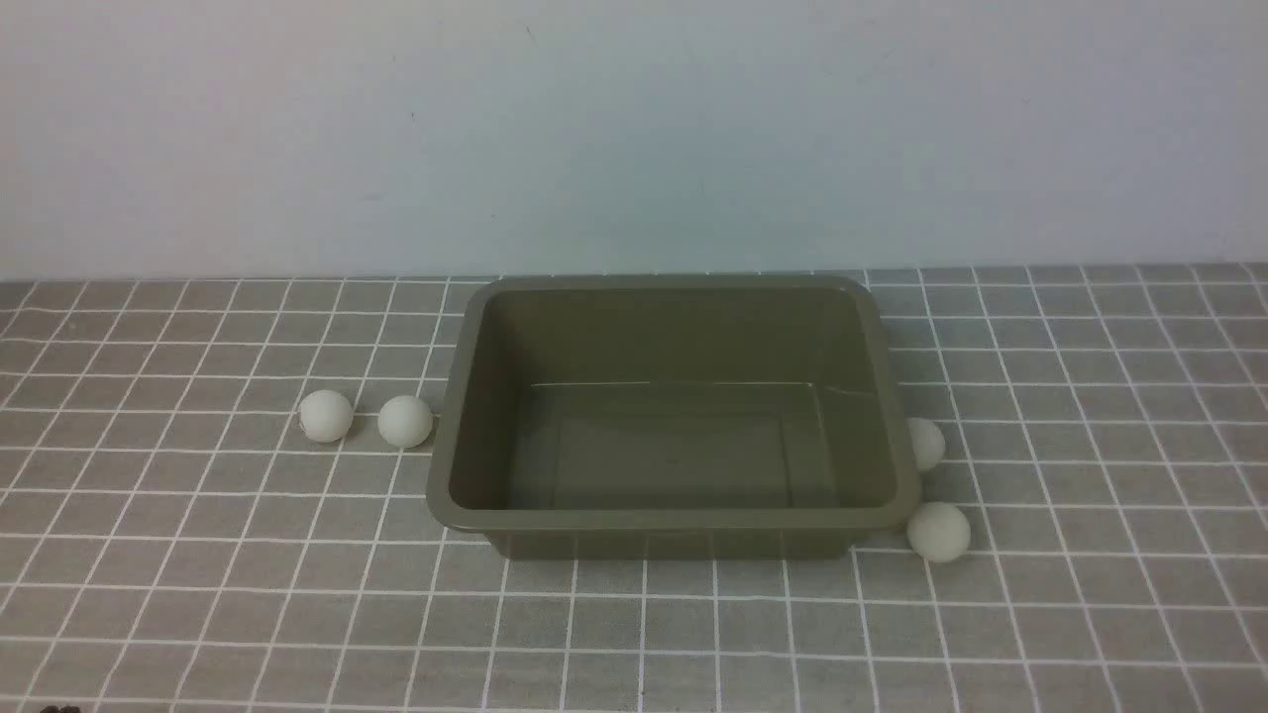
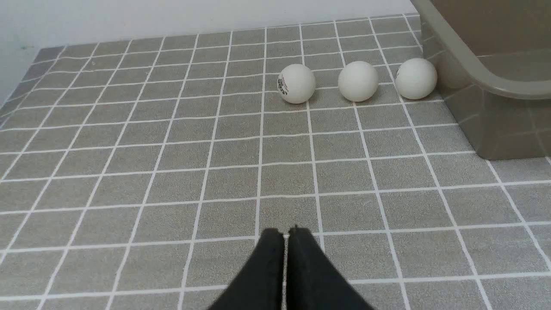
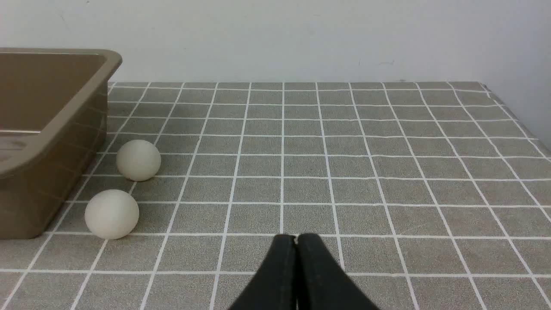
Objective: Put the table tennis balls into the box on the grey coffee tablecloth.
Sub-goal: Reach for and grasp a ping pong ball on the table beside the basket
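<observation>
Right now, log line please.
box: empty; table tennis balls: three left of box, two right, on tablecloth; left hand: shut, empty; right hand: shut, empty

My left gripper (image 2: 286, 236) and right gripper (image 3: 296, 239) are black. Beneath them the cloth (image 2: 172, 172) is grey-brown, gridded with thin white lines. Ahead of both, the balls (image 2: 358, 81) are white, one with a dark print, and the box (image 3: 56, 172) is olive-brown.

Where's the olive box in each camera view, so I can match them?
Front view: box in the middle, whole.
Left wrist view: one corner only, cut off by the frame, three balls beside it.
Right wrist view: one corner, cut off, two balls beside it.
Shared landmark: the grid tablecloth under it.
</observation>
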Available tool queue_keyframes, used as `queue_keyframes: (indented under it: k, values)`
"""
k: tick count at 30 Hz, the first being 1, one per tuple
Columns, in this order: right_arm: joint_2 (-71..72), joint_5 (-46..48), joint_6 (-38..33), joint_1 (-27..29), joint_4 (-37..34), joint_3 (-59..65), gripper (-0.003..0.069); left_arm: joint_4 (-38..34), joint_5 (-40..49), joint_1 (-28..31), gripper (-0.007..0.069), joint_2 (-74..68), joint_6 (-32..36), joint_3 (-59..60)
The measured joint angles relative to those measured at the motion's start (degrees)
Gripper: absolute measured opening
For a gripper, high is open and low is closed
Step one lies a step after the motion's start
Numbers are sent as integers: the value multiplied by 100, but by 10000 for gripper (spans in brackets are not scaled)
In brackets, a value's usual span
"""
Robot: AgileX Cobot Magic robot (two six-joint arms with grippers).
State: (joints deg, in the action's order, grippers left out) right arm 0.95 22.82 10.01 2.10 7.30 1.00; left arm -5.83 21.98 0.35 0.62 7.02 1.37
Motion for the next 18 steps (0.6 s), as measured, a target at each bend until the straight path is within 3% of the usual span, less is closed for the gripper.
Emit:
queue_keyframes:
  k: [18]
  values:
    - [0,0,-109,0,0,0,-15,0,0,0,-5,0,0,0]
